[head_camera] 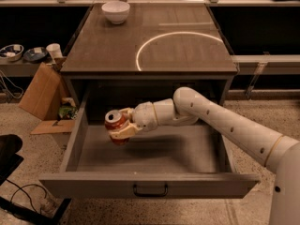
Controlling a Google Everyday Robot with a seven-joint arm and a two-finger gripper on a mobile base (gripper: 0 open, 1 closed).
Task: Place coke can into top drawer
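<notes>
The top drawer [150, 181] of the grey cabinet is pulled wide open, with its flat front panel and small black handle [150, 190] toward me. My gripper [120, 127] reaches in from the right on a white arm and is shut on the red coke can [114, 121], silver top up. The can hangs over the left part of the drawer, a little above its floor.
A white bowl [116, 11] stands at the back left of the cabinet top [150, 41]. A cardboard box [41, 92] and small items sit on the floor to the left. Dishes and a cup rest on a low shelf [18, 64] at left.
</notes>
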